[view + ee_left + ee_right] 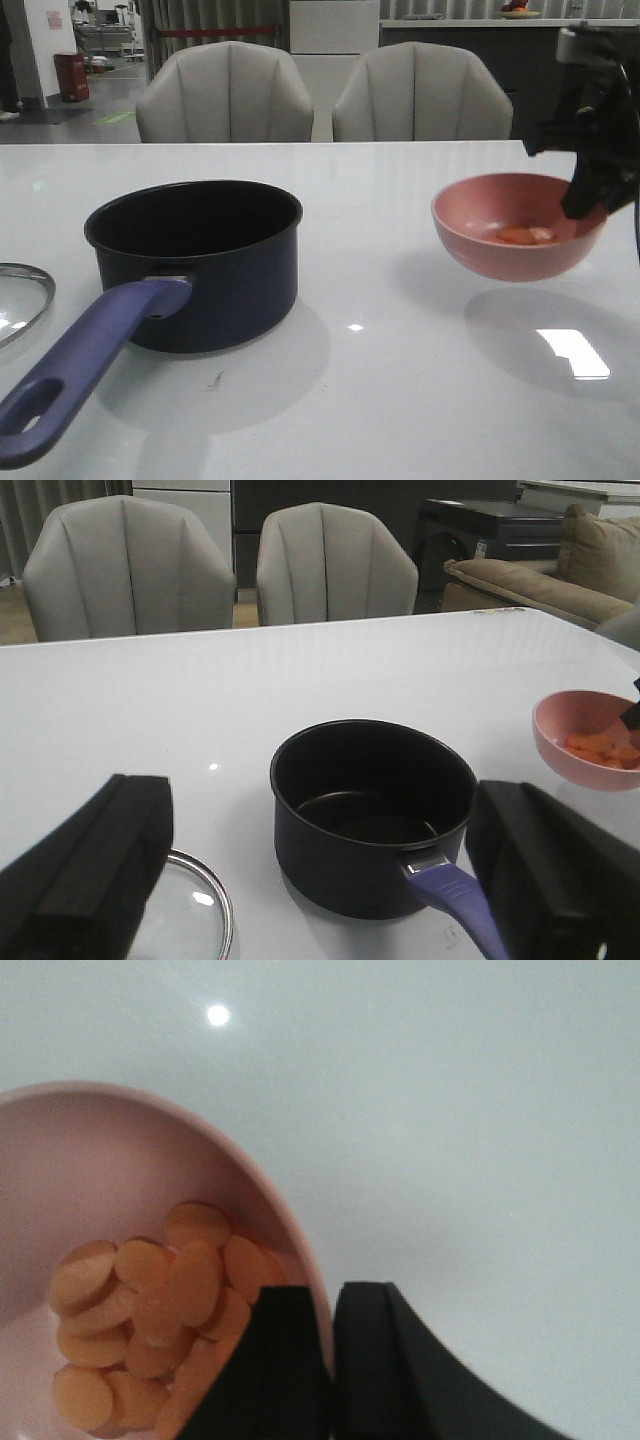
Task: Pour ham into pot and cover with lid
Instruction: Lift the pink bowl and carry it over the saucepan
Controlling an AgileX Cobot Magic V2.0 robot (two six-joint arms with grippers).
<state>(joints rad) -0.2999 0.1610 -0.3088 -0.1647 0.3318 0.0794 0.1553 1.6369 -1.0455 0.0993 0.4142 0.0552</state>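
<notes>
The navy pot (195, 262) stands left of centre with its purple handle (80, 365) pointing toward me; it is empty (372, 810). The glass lid (20, 300) lies flat at the left edge, only partly in view; its knob is out of view. It also shows in the left wrist view (185, 920). My right gripper (590, 195) is shut on the right rim of a pink bowl (515, 240) and holds it above the table. Several orange ham slices (150, 1310) lie in the bowl. My right gripper (330, 1310) pinches the rim. My left gripper (320, 880) is open, apart from the pot.
Two grey chairs (225, 95) stand behind the far table edge. The bowl's shadow (550, 340) falls on the white table at the right. A sofa (560, 575) shows past the table in the left wrist view.
</notes>
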